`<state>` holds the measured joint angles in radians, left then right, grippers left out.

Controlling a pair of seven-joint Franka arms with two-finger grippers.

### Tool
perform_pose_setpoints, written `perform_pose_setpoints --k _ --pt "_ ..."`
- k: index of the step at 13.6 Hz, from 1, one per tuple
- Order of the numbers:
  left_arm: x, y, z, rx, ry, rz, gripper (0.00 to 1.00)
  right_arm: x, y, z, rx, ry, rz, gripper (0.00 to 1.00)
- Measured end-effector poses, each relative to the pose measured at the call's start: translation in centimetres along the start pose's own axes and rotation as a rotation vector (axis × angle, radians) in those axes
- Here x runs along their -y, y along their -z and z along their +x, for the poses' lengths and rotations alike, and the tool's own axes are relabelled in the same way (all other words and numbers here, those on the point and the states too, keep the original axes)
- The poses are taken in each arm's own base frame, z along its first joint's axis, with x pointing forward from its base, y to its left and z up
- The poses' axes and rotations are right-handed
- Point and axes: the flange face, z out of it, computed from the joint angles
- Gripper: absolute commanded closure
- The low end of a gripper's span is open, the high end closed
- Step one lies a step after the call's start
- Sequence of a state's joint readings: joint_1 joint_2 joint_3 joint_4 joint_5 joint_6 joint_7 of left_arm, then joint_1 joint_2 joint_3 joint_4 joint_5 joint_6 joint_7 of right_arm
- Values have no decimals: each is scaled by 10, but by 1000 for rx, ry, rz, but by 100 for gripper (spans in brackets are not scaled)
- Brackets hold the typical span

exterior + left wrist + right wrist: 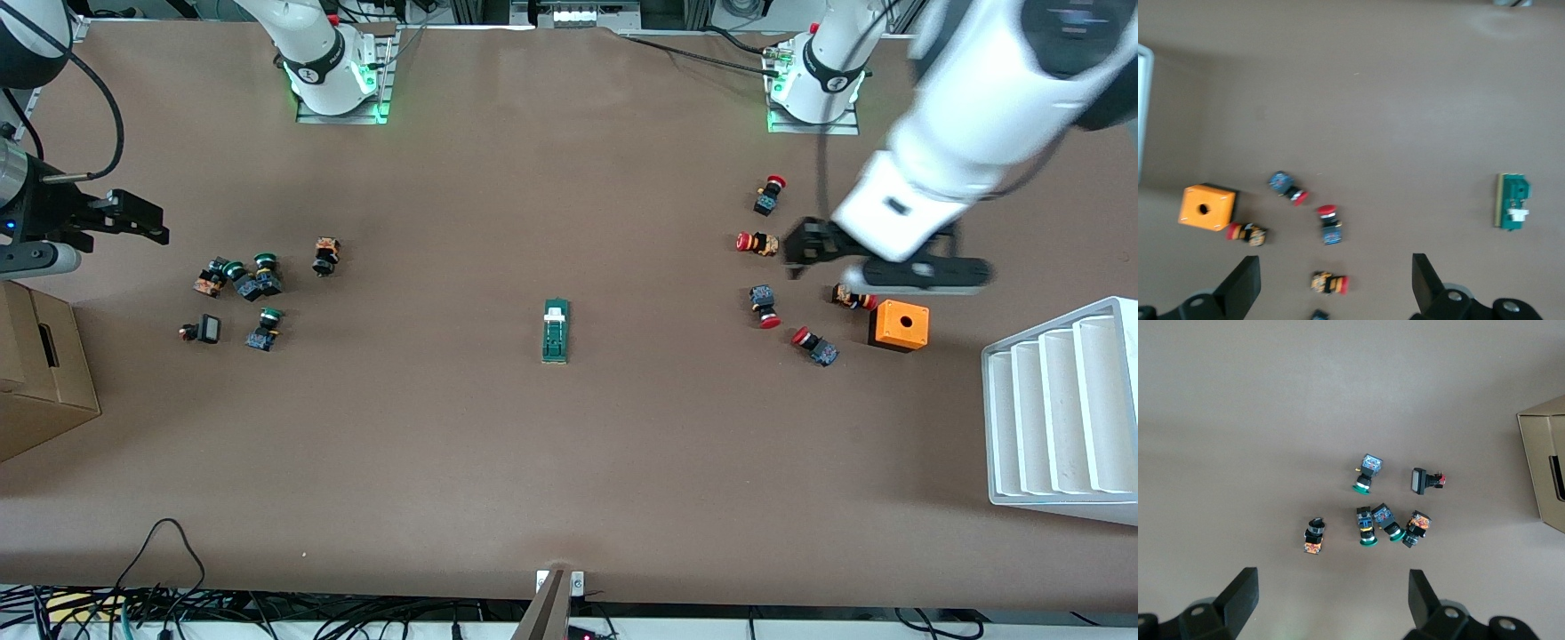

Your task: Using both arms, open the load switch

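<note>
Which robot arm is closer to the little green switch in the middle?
The small green rectangular load switch lies mid-table. The left pincer, open, hangs over the red-capped buttons and sees the switch from its wrist; the right pincer, also open, hangs at the table's other end. Left, clearly.

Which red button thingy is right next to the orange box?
The red-capped button with the orange-and-black body, touching the orange box; the other red ones lie apart from it.

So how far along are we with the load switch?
The load switch lies alone mid-table; whether it is open cannot be told. Neither arm holds it: the left gripper hangs open over the red buttons, the right gripper open near the green buttons. This fits an early or a late stage.
</note>
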<state>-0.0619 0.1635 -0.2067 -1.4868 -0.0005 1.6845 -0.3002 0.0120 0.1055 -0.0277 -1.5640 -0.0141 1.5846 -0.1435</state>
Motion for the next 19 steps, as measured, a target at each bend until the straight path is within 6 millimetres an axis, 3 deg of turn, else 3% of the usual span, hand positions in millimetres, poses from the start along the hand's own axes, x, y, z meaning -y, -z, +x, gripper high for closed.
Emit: perform_pose_setpoints --k 4,6,10,15,19 --pt "102 12 6 58 36 -24 0 0 8 6 -16 2 -3 1" --pt "134 23 -1 71 79 -23 0 0 10 6 -18 1 -4 1" --pt "160 47 -16 65 102 -25 0 -4 9 4 -9 -8 -1 1" --pt "190 62 -23 42 28 41 0 -5 12 3 -7 -9 -1 1" --pt "185 63 -24 43 2 58 0 -3 12 3 -7 -6 -1 1"
